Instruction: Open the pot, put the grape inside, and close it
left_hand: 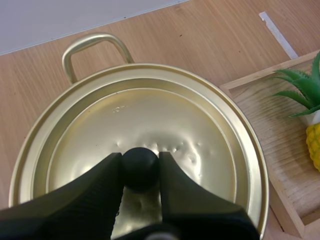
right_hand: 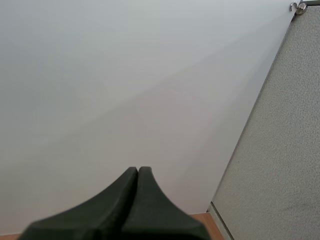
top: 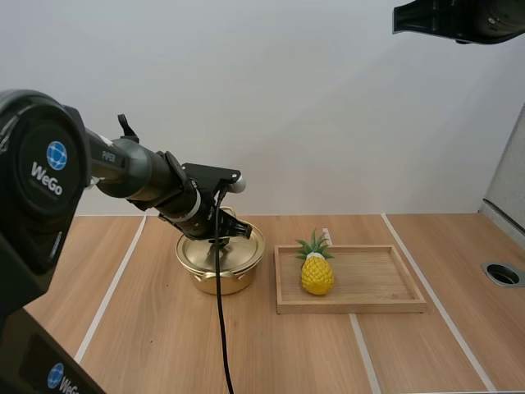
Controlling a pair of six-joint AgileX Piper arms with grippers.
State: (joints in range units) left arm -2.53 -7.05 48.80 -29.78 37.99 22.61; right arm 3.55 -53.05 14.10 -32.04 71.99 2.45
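A gold pot (top: 220, 264) stands on the wooden table left of the tray, its gold lid (left_hand: 145, 145) seated on it. My left gripper (top: 227, 231) reaches down over the pot. In the left wrist view my left gripper (left_hand: 140, 167) is shut on the lid's black knob (left_hand: 140, 167), which sits pinched between the two fingertips. One gold pot handle (left_hand: 92, 47) sticks out past the lid's far rim. My right gripper (right_hand: 138, 172) is shut on nothing, its fingers lying together as one dark wedge against a pale wall.
A wooden tray (top: 385, 302) lies right of the pot, and a yellow toy pineapple (top: 316, 269) with green leaves stands in its left part; the pineapple (left_hand: 312, 140) is close beside the pot. A round hole (top: 502, 273) sits in the table's far right.
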